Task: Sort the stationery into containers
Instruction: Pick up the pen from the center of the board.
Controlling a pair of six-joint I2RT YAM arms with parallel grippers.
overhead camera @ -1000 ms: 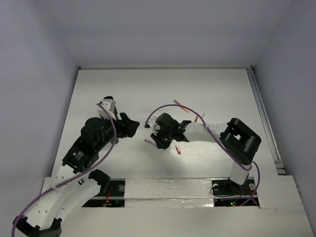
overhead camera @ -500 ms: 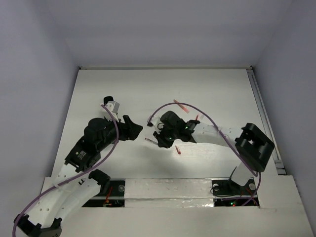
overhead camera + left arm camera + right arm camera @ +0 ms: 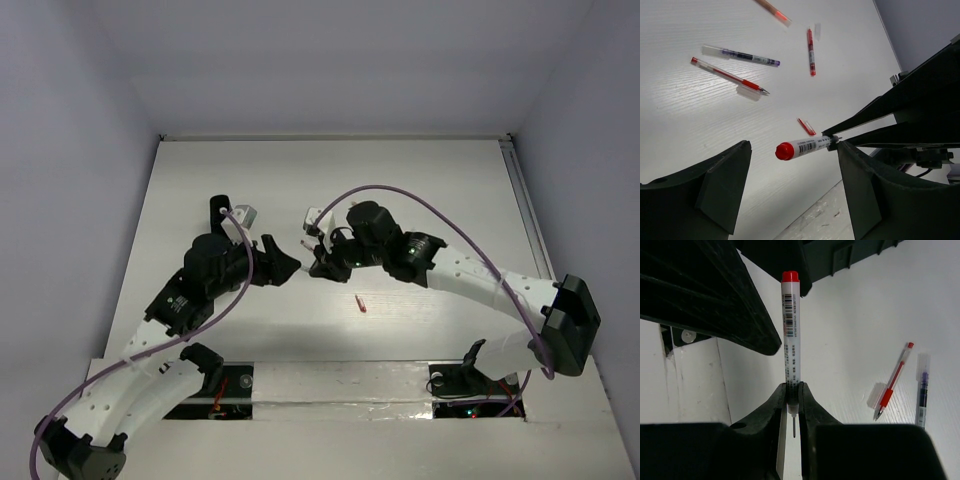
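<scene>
My right gripper point(image 3: 794, 390) is shut on the tip end of a white pen with a red end and a barcode point(image 3: 791, 335), and holds it above the table. The pen's red end point(image 3: 784, 151) lies between the fingers of my open left gripper point(image 3: 792, 162), touching neither finger. In the top view the two grippers, left point(image 3: 288, 265) and right point(image 3: 318, 263), meet nose to nose mid-table. A tiny red piece point(image 3: 360, 303) lies on the table to the right of them. The black box is partly hidden behind the left gripper.
Loose pens lie on the white table: a red pen point(image 3: 730, 76), a dark purple pen point(image 3: 742, 55), another red pen point(image 3: 811, 52) and an orange one point(image 3: 772, 9). The right arm point(image 3: 470, 275) covers them in the top view. A taped strip point(image 3: 340, 385) runs along the near edge.
My right arm has lifted the pen up to the left gripper. My left gripper has shifted right toward it. The red end now sits between the left fingers.
</scene>
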